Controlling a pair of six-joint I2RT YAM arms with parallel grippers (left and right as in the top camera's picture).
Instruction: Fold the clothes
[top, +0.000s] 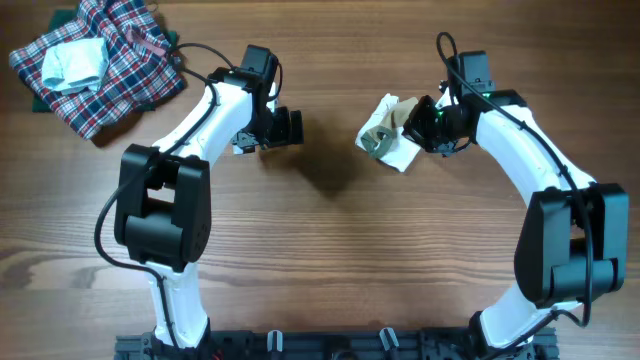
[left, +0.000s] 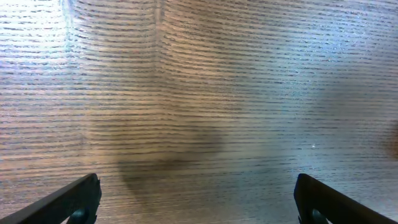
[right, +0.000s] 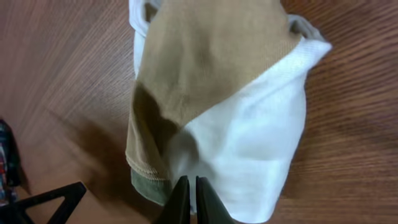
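Right hand (right: 188, 198) shut, empty, above the clothes (top: 390, 130), bunched near the worktop's (top: 330, 260) middle, right of centre. Left hand (left: 196, 202) spread, empty. Step: pre-fold; next needs spreading flat.

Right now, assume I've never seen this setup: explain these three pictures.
Two robot arms sit at a wooden table. The top picture looks down from above; the other two come from cameras on each wrist. The left gripper is open, holding nothing, with only wood under it. The right gripper is shut, empty, over the small white-and-tan garment, the piece to fold. Far left lies a plaid cloth heap with a pale folded piece on it.
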